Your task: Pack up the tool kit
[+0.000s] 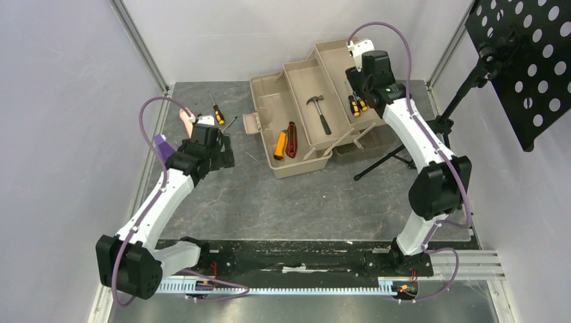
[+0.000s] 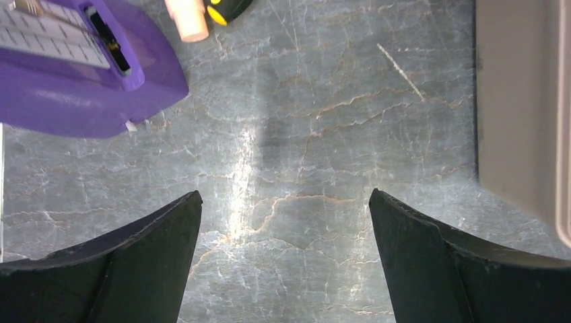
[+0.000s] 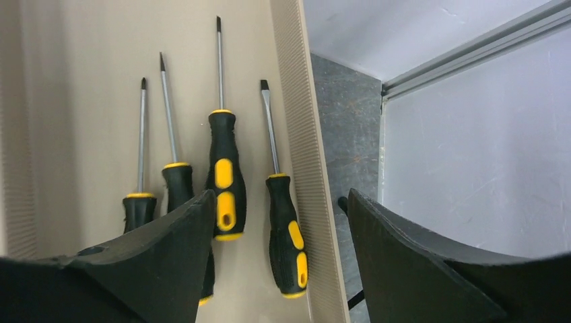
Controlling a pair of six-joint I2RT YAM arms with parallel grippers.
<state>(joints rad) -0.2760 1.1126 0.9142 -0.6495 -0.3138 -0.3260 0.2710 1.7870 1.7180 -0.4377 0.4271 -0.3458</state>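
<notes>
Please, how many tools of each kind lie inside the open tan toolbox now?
Black-and-yellow screwdrivers: 4
Small black-handled hammer: 1
Red-and-black utility knife: 1
Orange oblong tool, kind unclear: 1
Total: 7

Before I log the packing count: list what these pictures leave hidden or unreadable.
Top view: the right arm covers most screwdrivers in the far tray; two handles show.
Right wrist view: a finger of the right hand hides one handle's end and the middle of another.
Left wrist view: purple block and beige rod cut by the top edge; toolbox blurred, cut by the right edge.
</notes>
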